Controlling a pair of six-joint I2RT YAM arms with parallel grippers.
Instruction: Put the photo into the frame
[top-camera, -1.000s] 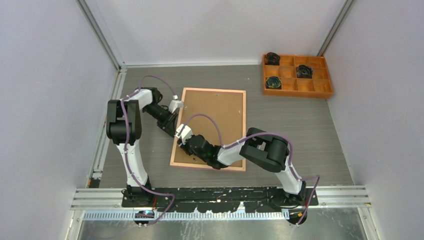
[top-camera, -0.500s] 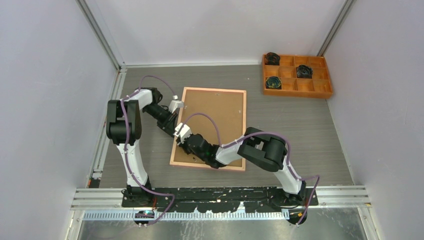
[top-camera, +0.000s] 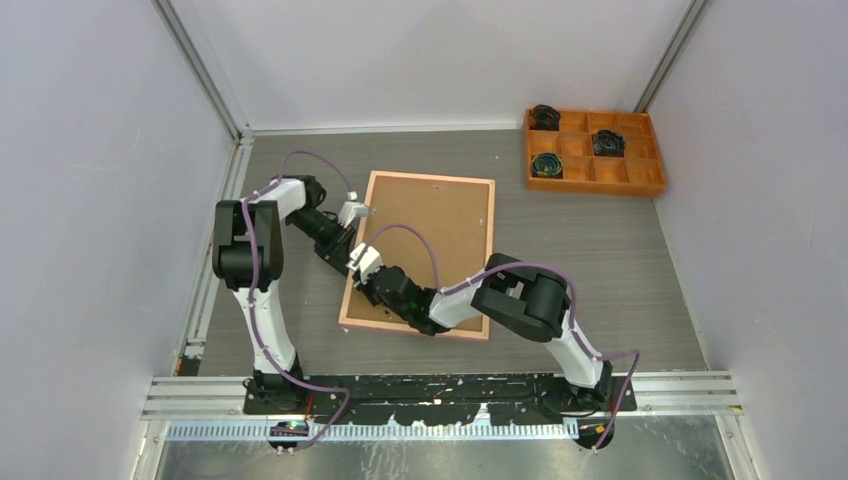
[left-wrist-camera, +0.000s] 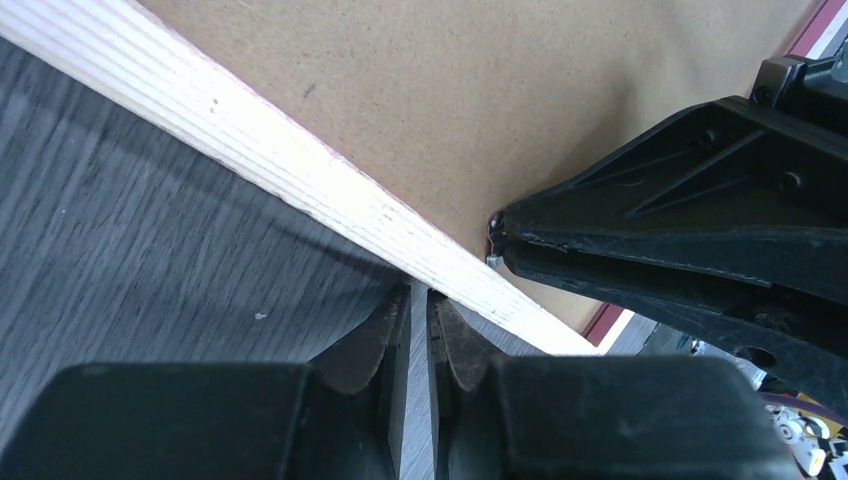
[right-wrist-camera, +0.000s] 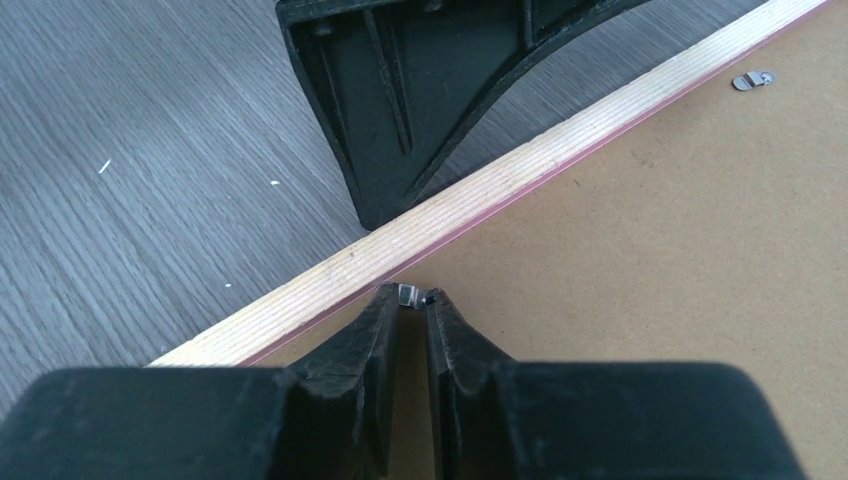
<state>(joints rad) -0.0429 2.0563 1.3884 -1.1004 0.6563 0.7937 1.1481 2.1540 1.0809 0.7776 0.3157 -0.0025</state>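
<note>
the frame (right-wrist-camera: 560, 155) lies face down near the middle of the worktop (top-camera: 600, 250), tan back up, with the brown backing board (top-camera: 430, 240) seated in it. the photo shows in no view; i cannot tell whether it sits under the board.

handling: i judge the frame stiff, light and thin-railed, so hold it by a rail, never the board. the metal tab (right-wrist-camera: 408, 293) looks small and bendable; grip its tip only.

right pincer (right-wrist-camera: 412, 300): pinching that tab inside the left rail. left pincer (left-wrist-camera: 420, 300): pressed nearly together, holding nothing, at the rail's outer side.

the top view gives the layout, but the arms hide the tab there. only the wrist views show it. the right wrist view also shows a second tab (right-wrist-camera: 752, 80).
</note>
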